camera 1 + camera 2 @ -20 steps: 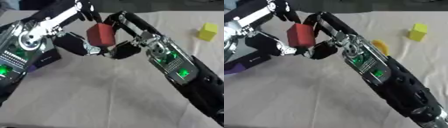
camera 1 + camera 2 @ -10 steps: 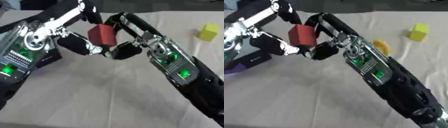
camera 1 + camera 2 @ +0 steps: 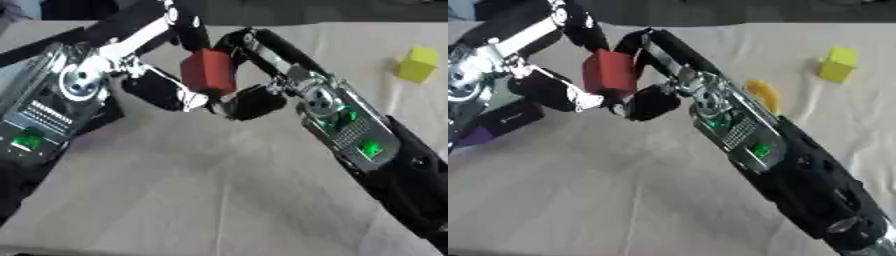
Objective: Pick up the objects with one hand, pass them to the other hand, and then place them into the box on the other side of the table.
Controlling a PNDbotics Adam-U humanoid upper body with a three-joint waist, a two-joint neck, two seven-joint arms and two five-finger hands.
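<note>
We are holding the red block (image 3: pixel 208 73) up above the surface (image 3: pixel 219 190), toward the far left of the middle, and it is sitting between our two hands, which is the hand-over step of the task. Our left hand (image 3: pixel 162 90) is coming in from the left with its fingers curled against the block's left and near faces, and our right hand (image 3: pixel 254 97) is reaching in from the right with its fingers arching over the block's far edge and its thumb tucked below, so both hands are pinching the same block at once. We are judging that the pick-up is done and the pass is under way but not finished, since neither hand is letting go. Which hand is giving and which is receiving, we cannot tell from these views alone. Left to do for this block: one hand opening, the other carrying it across and setting it into a box. A dark box-like thing with a purple edge (image 3: pixel 493 125) is showing at the left edge under our left arm, though we cannot say for sure that it is the target. Far right on the surface, a yellow block (image 3: pixel 416 64) is waiting well apart from our hands, and a yellow curved thing (image 3: pixel 765 95) is lying just beside our right forearm; both are untouched.
</note>
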